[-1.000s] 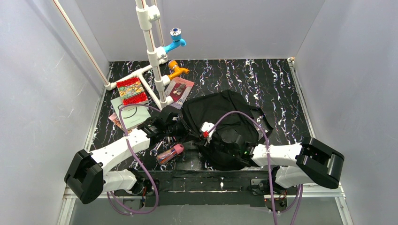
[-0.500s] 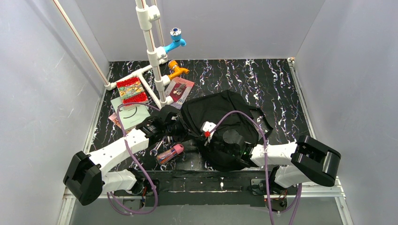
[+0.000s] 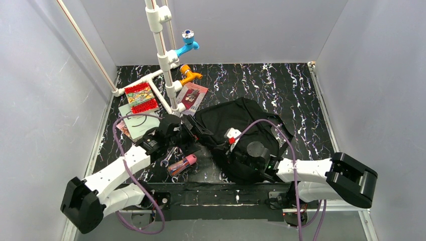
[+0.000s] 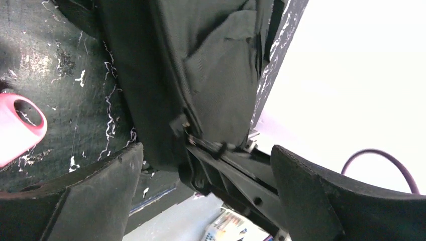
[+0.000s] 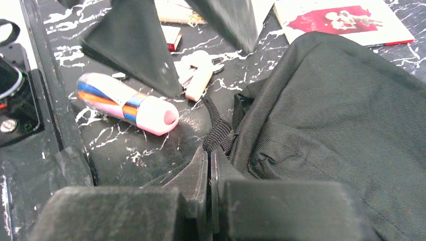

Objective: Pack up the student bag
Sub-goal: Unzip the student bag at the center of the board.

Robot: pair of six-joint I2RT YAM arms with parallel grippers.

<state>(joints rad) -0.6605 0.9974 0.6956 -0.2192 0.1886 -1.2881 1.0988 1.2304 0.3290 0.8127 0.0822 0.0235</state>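
On the black marbled table (image 3: 281,85), the student bag (image 3: 236,120) is seen lying crumpled near the middle, between the two arms and close to the near edge. The left gripper (image 3: 193,131) is held at the bag's left edge with its jaws spread wide; in the left wrist view both fingers (image 4: 85,196) are seen far apart, with a fold of black fabric and a zipper pull in the gap between them but nothing clamped. The right gripper (image 3: 228,145) is lowered onto the near left part of the bag, and in the right wrist view its fingertips (image 5: 208,165) are pressed together right at a black webbing strap (image 5: 217,133) at the bag's edge; whether the strap is actually pinched cannot be told. Just left of the bag, a pink-capped striped tube (image 3: 182,164) is seen lying on the table, with a small wrench (image 3: 168,155) beside it. Further back, near a white pipe stand (image 3: 161,50) carrying a blue tap (image 3: 187,46) and an orange tap (image 3: 190,75), a red-covered booklet (image 3: 192,96), a red and patterned book (image 3: 140,97) and a pale green book (image 3: 138,123) are laid flat.
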